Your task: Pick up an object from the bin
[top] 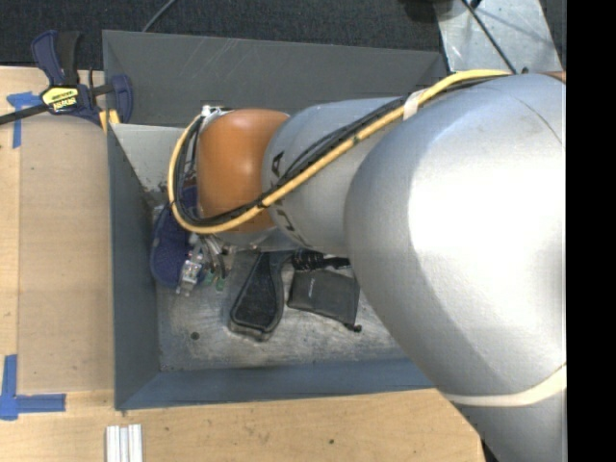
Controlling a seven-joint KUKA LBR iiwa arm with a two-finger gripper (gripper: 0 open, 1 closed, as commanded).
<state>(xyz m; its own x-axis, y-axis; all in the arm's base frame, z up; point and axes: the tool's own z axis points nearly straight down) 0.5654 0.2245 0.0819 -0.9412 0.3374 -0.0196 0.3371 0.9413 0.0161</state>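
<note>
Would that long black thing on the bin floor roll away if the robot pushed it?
Probably not: the long black thing lies flat, so it would likely slide. Its even rim suggests it is fairly stiff.

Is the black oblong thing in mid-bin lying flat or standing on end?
Lying flat: the black oblong thing rests on the bin floor, broad face up.

One camera looks steeply down into the bin point(289, 75) from close; arm point(452, 229) fills the right side.
</note>
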